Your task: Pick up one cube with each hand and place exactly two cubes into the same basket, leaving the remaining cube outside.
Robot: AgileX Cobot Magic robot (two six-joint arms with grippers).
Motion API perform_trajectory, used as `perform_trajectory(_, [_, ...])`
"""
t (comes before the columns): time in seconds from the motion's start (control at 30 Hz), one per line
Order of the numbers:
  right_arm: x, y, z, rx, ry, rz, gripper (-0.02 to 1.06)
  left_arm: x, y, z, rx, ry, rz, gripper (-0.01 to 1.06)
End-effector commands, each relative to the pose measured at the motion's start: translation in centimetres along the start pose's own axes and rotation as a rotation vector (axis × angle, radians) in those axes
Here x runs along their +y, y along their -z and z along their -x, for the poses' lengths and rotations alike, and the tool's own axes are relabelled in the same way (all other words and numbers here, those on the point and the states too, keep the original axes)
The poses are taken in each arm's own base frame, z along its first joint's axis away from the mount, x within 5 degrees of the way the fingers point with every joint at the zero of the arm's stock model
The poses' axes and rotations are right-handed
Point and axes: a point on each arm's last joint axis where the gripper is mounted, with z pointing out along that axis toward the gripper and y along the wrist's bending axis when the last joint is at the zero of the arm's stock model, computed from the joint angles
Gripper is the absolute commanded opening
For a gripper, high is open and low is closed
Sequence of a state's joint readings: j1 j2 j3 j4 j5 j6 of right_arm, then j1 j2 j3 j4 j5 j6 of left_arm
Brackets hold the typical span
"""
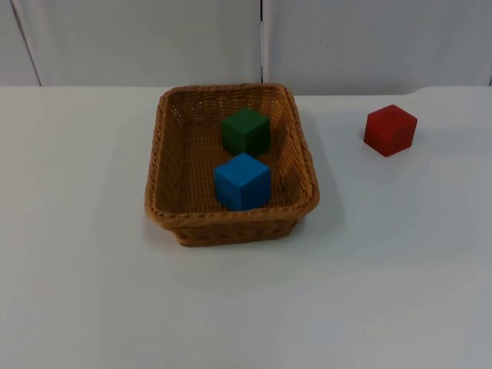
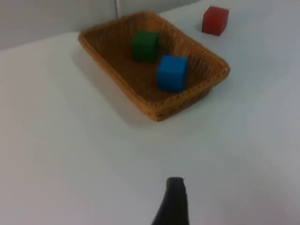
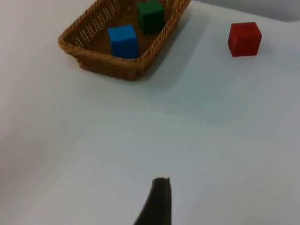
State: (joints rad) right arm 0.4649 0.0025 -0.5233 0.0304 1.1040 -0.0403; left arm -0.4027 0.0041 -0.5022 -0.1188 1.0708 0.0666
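With green cube (image 1: pixel 246 131) and blue cube (image 1: pixel 242 181) inside the wicker basket (image 1: pixel 231 223) near the tabletop's far edge and red cube (image 1: pixel 390 130) outside nearer the right arm, both grippers wait well back, fingers partly open.

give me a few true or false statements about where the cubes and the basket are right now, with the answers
1. The green cube lies inside the wicker basket. True.
2. The blue cube sits on the bare table outside the basket. False: it lies in the basket, nearer the camera than the green cube in the top view.
3. The red cube stands on the white table, apart from the basket. True.
4. Three cubes are in the basket. False: it holds two, green and blue.
5. The red cube leans against the basket's rim. False: bare table shows between them.
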Motion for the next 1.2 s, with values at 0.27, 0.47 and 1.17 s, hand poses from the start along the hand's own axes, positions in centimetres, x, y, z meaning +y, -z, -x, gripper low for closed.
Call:
perform_trajectory(0.27, [-0.29,-0.09,0.09,-0.02,0.01,-0.034,0.73,0.38,-0.12,-0.24,0.01,0.011,0.038,0.7])
perform_trajectory(0.47, [-0.29,-0.09,0.09,-0.02,0.01,-0.034,0.73,0.47,-0.12,-0.24,0.01,0.01,0.048,0.7])
perform_trajectory(1.17, [-0.25,-0.09,0.09,-0.02,0.007,-0.029,1.0,0.48,-0.12,-0.24,0.01,0.009,0.049,1.05])
